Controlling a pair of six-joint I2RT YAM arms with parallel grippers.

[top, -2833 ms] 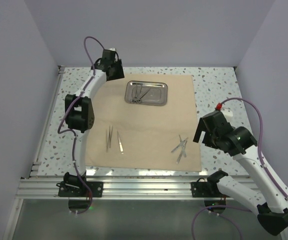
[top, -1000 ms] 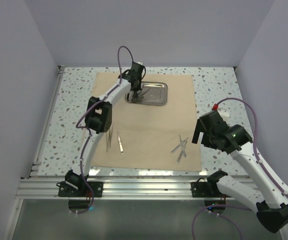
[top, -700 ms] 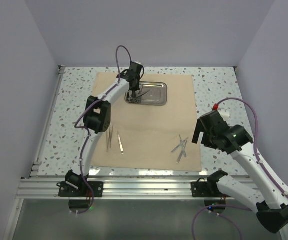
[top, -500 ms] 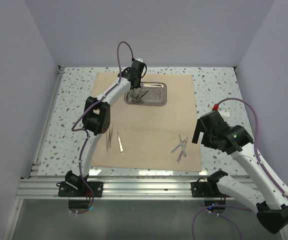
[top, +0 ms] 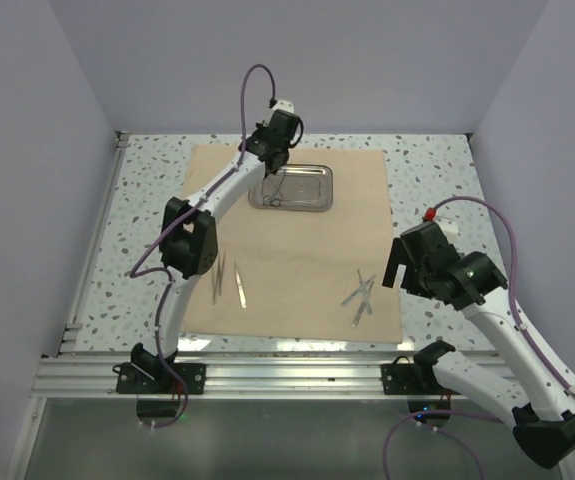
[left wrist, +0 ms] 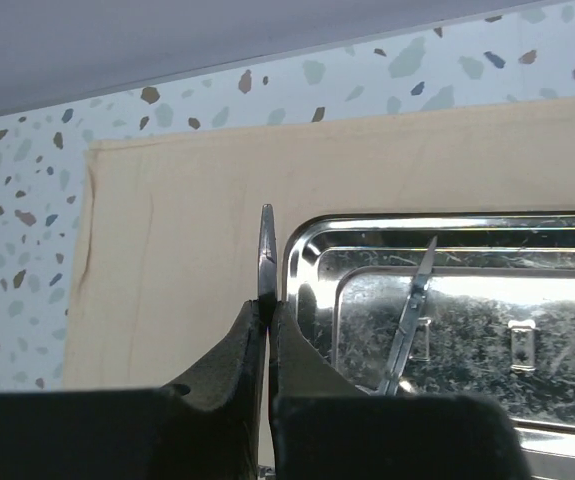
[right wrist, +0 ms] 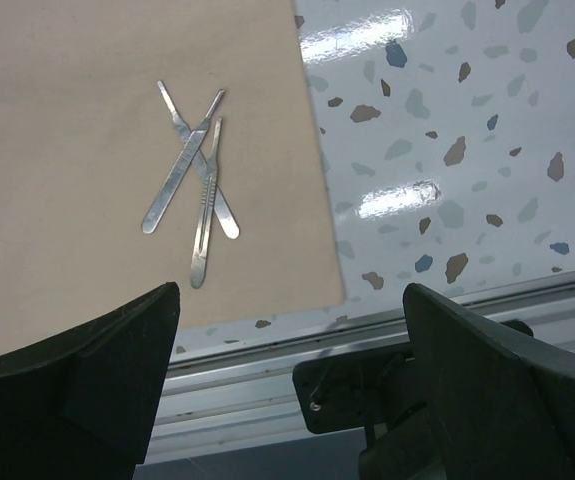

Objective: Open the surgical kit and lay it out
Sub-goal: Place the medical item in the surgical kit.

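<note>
Left wrist view: left pincer (left wrist: 267, 305) is clamped on a thin steel instrument (left wrist: 266, 245), whose long axis points straight ahead of the tips. The tray (left wrist: 307, 250) lies just right of this pincer and the bare cloth wrap (left wrist: 167, 260) lies to its left. The right pincer (right wrist: 289, 295) stands apart, well away. No legible writing.

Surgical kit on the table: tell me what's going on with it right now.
The cloth wrap lies open and flat. The left end effector is shut on a thin silver instrument, holding it over the left rim of the steel tray, where another instrument lies. A left group and a right group of instruments are laid out along the cloth's near edge. The right end effector is open, holding nothing, above the near right corner.
</note>
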